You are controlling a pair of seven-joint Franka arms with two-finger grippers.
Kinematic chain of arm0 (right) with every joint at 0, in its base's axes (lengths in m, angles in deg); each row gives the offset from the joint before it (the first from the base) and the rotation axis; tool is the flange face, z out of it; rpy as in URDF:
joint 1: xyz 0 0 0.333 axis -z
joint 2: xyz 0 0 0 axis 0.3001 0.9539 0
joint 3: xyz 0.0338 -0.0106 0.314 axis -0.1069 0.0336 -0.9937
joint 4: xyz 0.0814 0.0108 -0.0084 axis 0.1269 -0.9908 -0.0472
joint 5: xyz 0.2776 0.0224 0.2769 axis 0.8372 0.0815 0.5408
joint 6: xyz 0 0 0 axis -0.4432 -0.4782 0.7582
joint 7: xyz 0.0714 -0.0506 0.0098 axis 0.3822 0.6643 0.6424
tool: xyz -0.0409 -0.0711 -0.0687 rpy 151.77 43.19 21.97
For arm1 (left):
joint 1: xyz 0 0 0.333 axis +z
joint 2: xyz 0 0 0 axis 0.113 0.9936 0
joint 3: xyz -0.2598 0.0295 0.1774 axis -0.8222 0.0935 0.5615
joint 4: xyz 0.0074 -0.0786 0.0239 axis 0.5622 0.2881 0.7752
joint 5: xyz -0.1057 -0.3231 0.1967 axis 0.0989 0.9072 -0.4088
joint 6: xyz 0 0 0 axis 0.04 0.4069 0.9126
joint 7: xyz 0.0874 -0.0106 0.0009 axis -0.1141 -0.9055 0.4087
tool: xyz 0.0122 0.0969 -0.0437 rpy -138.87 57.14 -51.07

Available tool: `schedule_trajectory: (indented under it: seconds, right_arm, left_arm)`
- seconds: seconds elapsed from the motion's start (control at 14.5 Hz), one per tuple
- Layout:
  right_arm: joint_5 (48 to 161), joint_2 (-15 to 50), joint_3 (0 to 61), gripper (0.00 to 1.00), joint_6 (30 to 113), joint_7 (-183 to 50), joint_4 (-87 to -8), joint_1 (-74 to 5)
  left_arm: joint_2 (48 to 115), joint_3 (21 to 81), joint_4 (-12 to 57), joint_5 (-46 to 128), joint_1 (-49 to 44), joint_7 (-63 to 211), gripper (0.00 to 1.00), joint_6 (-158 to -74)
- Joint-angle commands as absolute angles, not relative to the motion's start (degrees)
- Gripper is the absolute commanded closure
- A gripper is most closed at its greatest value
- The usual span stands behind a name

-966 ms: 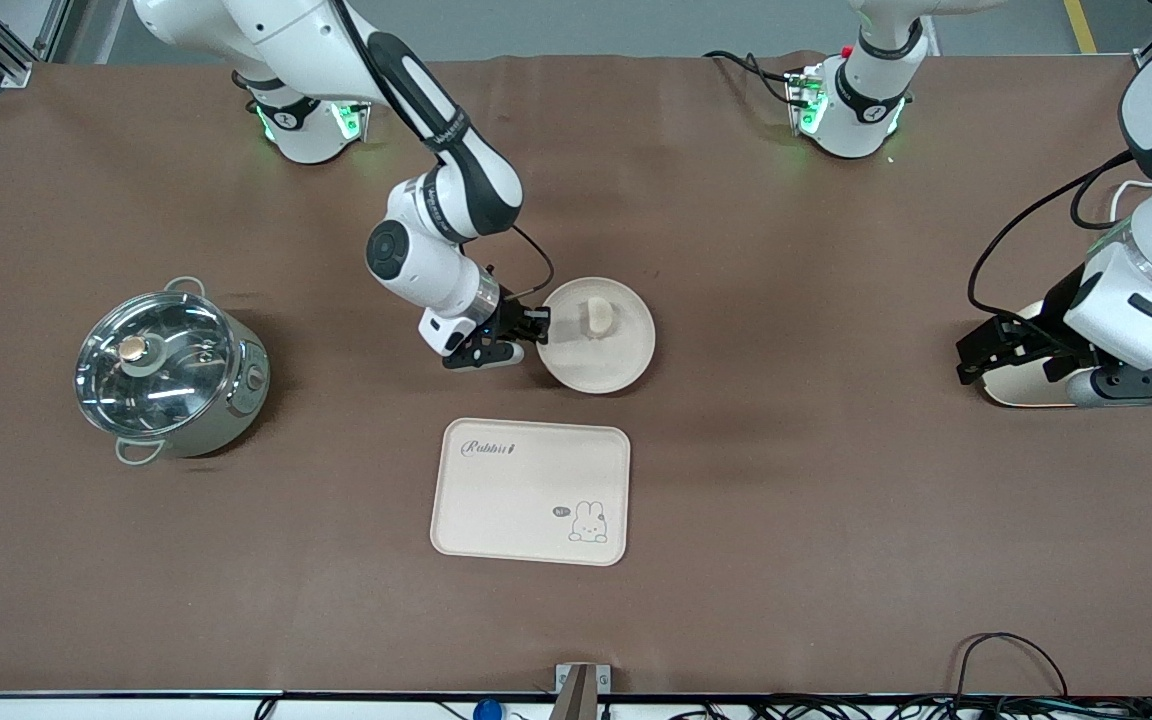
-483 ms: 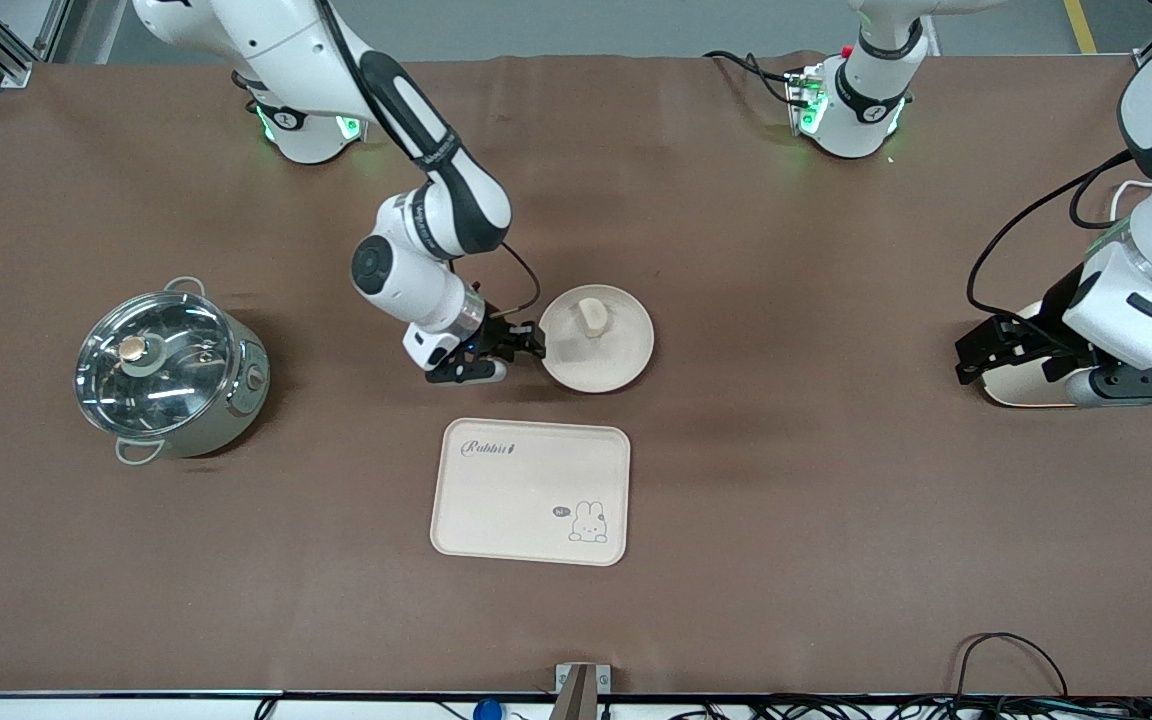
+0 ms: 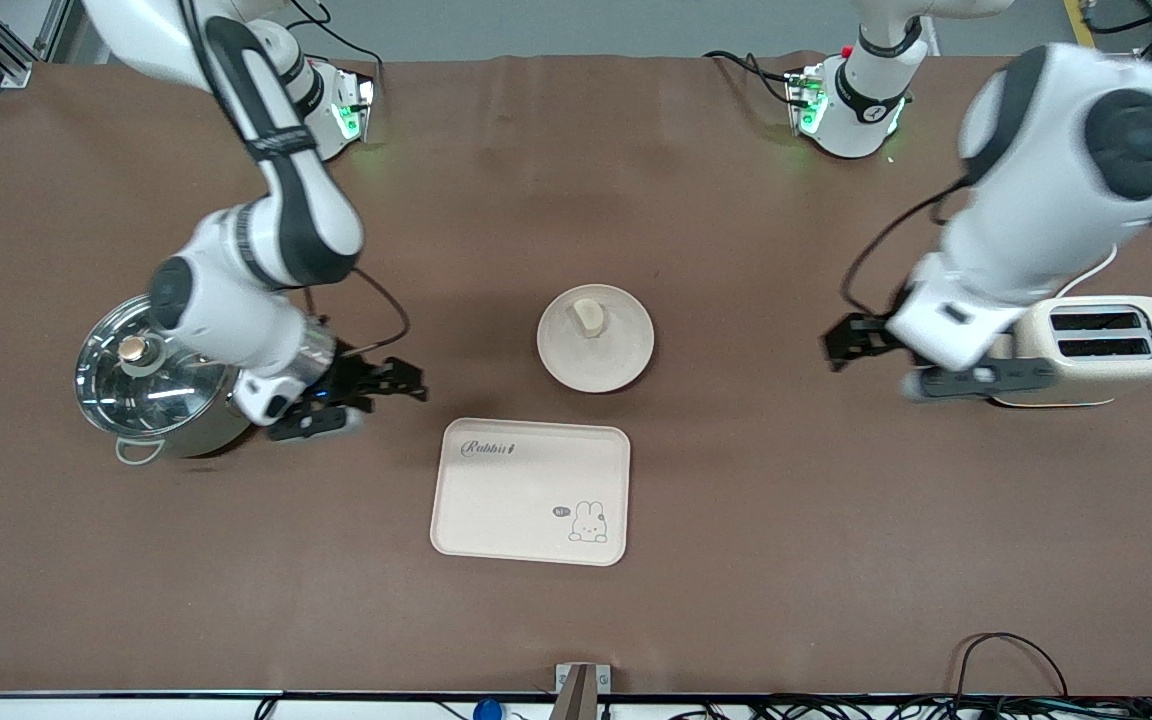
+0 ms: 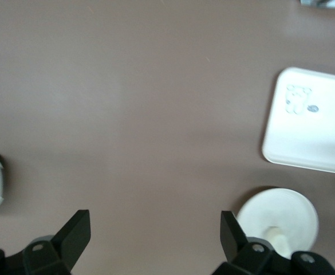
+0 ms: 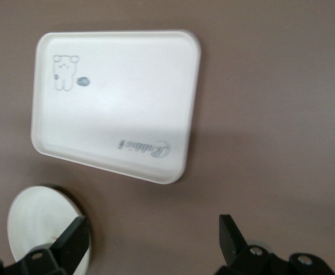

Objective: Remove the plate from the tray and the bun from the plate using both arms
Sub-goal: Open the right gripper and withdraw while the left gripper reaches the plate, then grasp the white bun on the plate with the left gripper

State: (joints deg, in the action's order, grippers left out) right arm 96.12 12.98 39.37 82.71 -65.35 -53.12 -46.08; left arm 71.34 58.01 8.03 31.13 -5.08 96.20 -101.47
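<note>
The round cream plate (image 3: 616, 362) rests on the brown table, a little farther from the front camera than the tray. The small pale bun (image 3: 588, 317) lies on it. My right gripper (image 3: 406, 382) is open and empty, between the pot and the plate and apart from both. My left gripper (image 3: 836, 350) is open and empty, between the plate and the toaster. The right wrist view shows the open right gripper (image 5: 153, 240) and part of the plate (image 5: 35, 223). The left wrist view shows the open left gripper (image 4: 156, 229), the plate (image 4: 293, 209) and the bun (image 4: 274, 233).
A rectangular cream tray (image 3: 526, 500) with a rabbit drawing lies nearer the front camera than the plate; it also shows in both wrist views (image 5: 115, 103) (image 4: 313, 132). A lidded steel pot (image 3: 161, 380) stands toward the right arm's end. A cream toaster (image 3: 1106, 345) stands toward the left arm's end.
My right gripper has left the plate's rim and drawn back toward the pot. My left arm has swung off the toaster toward the plate. The plate and bun stay put.
</note>
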Motion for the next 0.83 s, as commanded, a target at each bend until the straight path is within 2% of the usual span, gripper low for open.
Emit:
schedule_trajectory:
  seconds: [0.0, 0.14, 0.28, 0.48, 0.62, 0.76]
  right_arm:
    - [89.5, 11.9, 46.0, 0.0, 69.2, -64.5, -44.7, -46.3]
    - [84.2, 10.1, 49.4, 0.0, 62.6, -62.9, -40.9, -46.4]
    - [77.4, 6.5, 51.6, 0.0, 59.5, -62.8, -39.1, -46.3]
    - [75.6, 3.1, 56.6, 0.0, 55.7, -62.8, -36.5, -46.3]
    - [75.4, 3.3, 57.9, 0.0, 48.6, -63.3, -30.6, -46.3]
    - [75.0, 3.4, 58.6, 0.0, 47.5, -63.5, -27.2, -46.2]
  left_arm:
    - [75.0, 58.0, 7.3, 30.2, -9.5, 101.6, 0.0, -102.1]
    - [77.4, 58.1, 7.4, 30.0, -14.1, 106.6, 0.0, -102.1]
    - [79.8, 58.1, 7.4, 29.9, -17.8, 114.3, 0.0, -102.1]
    - [84.2, 58.0, 8.7, 30.4, -24.7, 129.2, 0.0, -104.0]
    - [85.1, 58.0, 13.4, 30.5, -28.8, 137.6, 0.0, -112.2]
    - [86.9, 58.1, 16.5, 30.2, -31.9, 142.2, 0.02, -119.1]
